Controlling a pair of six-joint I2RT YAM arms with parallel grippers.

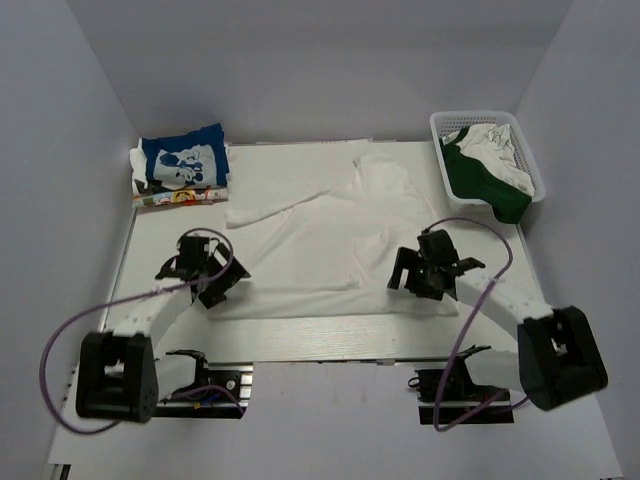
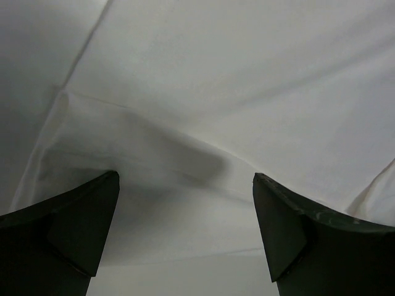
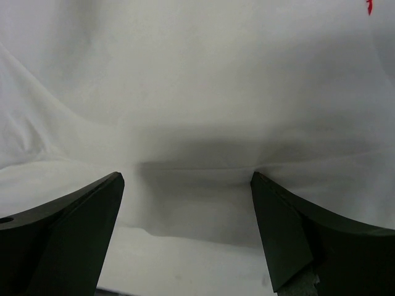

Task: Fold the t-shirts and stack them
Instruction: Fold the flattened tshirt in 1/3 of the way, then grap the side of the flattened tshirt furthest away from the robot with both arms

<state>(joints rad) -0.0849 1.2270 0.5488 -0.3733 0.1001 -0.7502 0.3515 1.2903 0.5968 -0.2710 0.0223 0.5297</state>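
- white t-shirt [image 1: 330, 235] lies spread flat on the table [image 1: 290, 335], filling most of the middle, plain side up
- one sleeve sticks out at its far-left; the cloth is creased and bunched toward its far-right
- left gripper [image 1: 213, 288] sits at the shirt's near-left corner, low over the hem
- left wrist view: fingers [image 2: 74, 237] wide apart, nothing clamped, with the shirt's corner and hem edge in the gap between them
- a soft ridge of cloth rises just ahead of the left fingers; can't tell if the tips touch the fabric
- right gripper [image 1: 425, 278] sits at the shirt's near-right hem
- right wrist view: fingers [image 3: 290, 234] also wide apart, holding nothing, with the hem running across the gap
- a shallow crease with shadow lies just past the right fingers; tip contact is again unclear
- small red mark [image 3: 369, 6] shows on the cloth at the far-right of the right wrist view
- blue t-shirt [image 1: 183, 162] with white cartoon print is folded, on top of a folded stack [image 1: 180, 197] just off the white shirt's far-left corner
- white basket [image 1: 475, 116] stands off the white shirt's far-right corner, holding a green cloth [image 1: 487, 185] and a white cloth [image 1: 497, 143]
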